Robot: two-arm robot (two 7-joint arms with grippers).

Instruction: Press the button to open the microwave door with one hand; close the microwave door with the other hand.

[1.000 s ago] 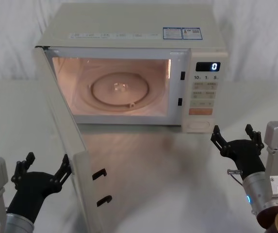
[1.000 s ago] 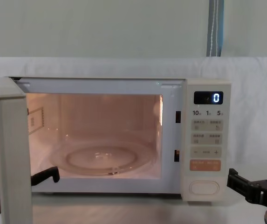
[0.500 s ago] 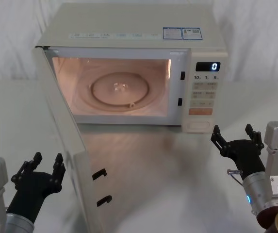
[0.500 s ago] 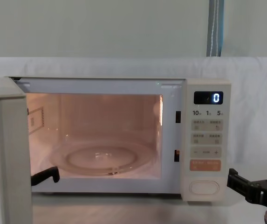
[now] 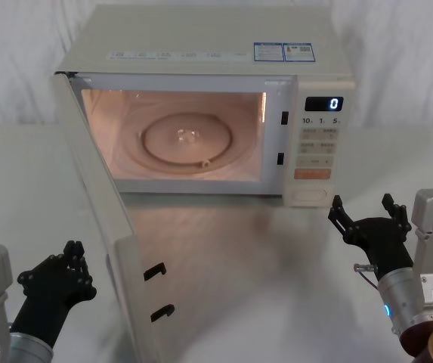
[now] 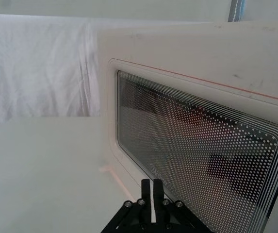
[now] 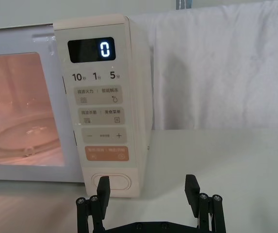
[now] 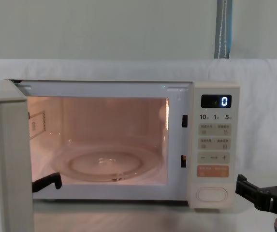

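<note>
The microwave door [image 5: 99, 204] stands swung wide open toward me on the left, its latch hooks facing right, and the cavity is lit. In the left wrist view the door's glass window [image 6: 202, 155] faces my left gripper [image 6: 151, 182]. My left gripper [image 5: 74, 249] is shut, low and just left of the door's outer face, not touching it. The button [image 5: 310, 197], a wide cream oval, sits at the bottom of the control panel [image 7: 102, 121]. My right gripper [image 5: 361, 204] is open, a short way in front of the button [image 7: 117, 183] and to its right.
The cream microwave [image 5: 201, 45] sits on a white-draped table [image 5: 261, 265]. Its display [image 8: 216, 101] reads 0, and an orange key [image 8: 212, 171] lies above the button [image 8: 211, 194]. The right gripper [image 8: 264, 181] shows at the chest view's lower right, the door's edge [image 8: 12, 159] at its left.
My left gripper's fingers have closed from open and drawn slightly left, away from the door's edge. The door and the right gripper have not moved.
</note>
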